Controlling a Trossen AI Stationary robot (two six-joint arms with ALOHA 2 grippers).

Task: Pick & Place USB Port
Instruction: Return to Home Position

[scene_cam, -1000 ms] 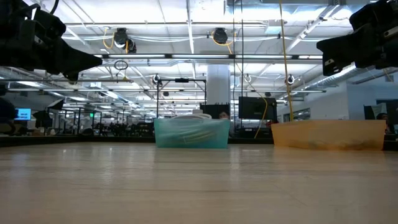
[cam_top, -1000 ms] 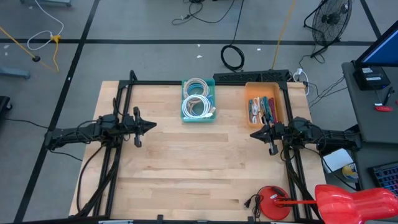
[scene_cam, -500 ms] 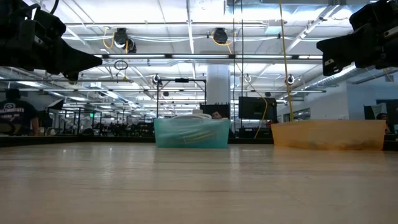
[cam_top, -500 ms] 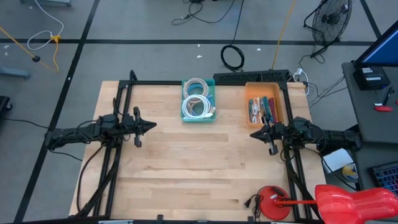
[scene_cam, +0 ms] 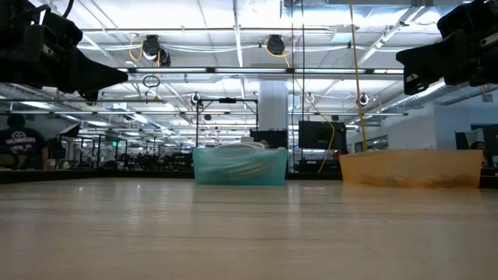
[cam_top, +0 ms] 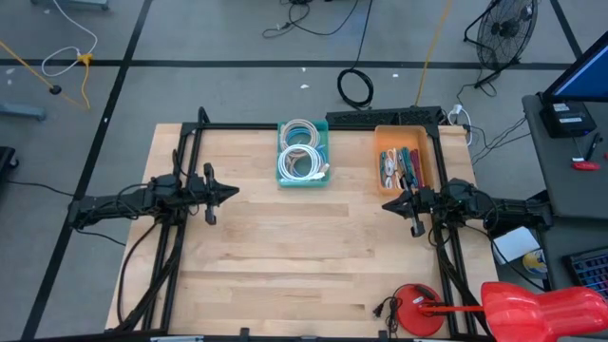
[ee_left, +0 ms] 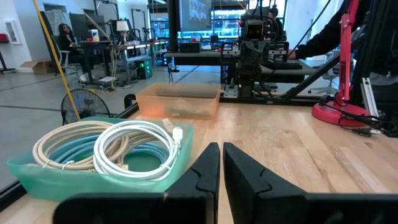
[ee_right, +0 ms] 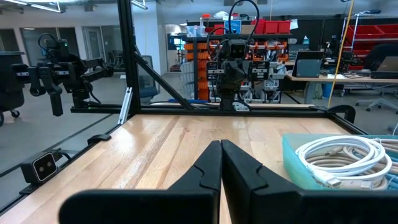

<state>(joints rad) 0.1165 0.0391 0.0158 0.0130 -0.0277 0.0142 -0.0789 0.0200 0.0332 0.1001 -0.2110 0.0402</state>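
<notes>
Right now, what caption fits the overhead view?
Work finished: left pincer and right pincer shut and raised, cables sorted into green bin and orange bin.

Orange bin (cam_top: pixel 406 135) contents indistinct (too small)

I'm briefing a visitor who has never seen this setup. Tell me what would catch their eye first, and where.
The green bin heaped with coiled cables stands at the far edge of the table, near the middle, with the orange bin to its right, by the far right corner. The left gripper and right gripper hang shut above the bare wood at either side, pointing toward each other.
</notes>
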